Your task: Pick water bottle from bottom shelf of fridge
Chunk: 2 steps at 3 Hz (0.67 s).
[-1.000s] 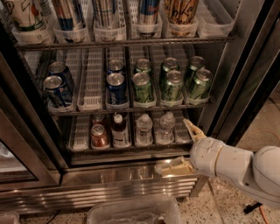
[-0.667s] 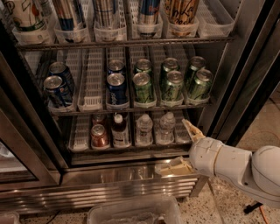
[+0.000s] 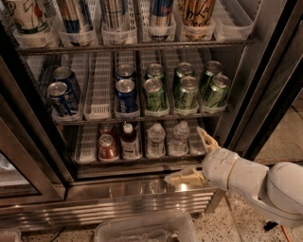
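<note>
Two water bottles [image 3: 155, 140] [image 3: 179, 137] with white caps stand side by side on the bottom shelf [image 3: 87, 144] of the fridge [image 3: 118, 198]. Left of them are a dark brown drink bottle [image 3: 129, 140] and a red can [image 3: 107, 147]. My gripper [image 3: 195, 159] is open, at the right front of the bottom shelf and just outside it. Its upper finger [image 3: 207, 139] points toward the right end of the shelf, close to the right-hand water bottle. Its lower finger [image 3: 182, 178] lies over the steel base panel. It holds nothing.
Green cans [image 3: 185, 92] and blue cans [image 3: 126, 93] fill the rack above, with tall cans [image 3: 112, 9] higher up. A dark door frame [image 3: 270, 90] stands at the right, a glass door [image 3: 19, 156] at the left. A clear plastic bin [image 3: 142, 230] sits on the floor below.
</note>
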Tool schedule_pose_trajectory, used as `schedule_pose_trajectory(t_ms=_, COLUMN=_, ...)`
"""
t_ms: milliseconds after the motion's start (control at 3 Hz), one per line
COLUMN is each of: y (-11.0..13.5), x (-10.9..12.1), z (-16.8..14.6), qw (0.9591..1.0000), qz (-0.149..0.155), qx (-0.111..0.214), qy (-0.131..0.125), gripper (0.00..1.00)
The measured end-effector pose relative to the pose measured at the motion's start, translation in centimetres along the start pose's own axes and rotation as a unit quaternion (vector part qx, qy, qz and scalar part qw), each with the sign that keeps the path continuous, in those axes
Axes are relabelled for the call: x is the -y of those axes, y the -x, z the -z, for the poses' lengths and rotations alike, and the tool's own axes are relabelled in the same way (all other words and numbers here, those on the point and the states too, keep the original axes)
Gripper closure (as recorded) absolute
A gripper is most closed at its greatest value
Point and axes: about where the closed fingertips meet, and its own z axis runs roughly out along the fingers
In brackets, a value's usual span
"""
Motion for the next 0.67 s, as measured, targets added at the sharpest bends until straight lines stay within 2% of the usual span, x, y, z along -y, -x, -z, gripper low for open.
schedule_pose_trajectory(t_ms=333, y=1.2, x=2.5, z=-1.5, qw=0.9962, qz=-0.001, qx=0.063, qy=-0.061, gripper=0.0)
schedule_pose_trajectory(t_ms=667, y=2.5, x=3.5, z=-3.7, qw=0.9849, qz=0.006, qx=0.132, qy=-0.112, gripper=0.0)
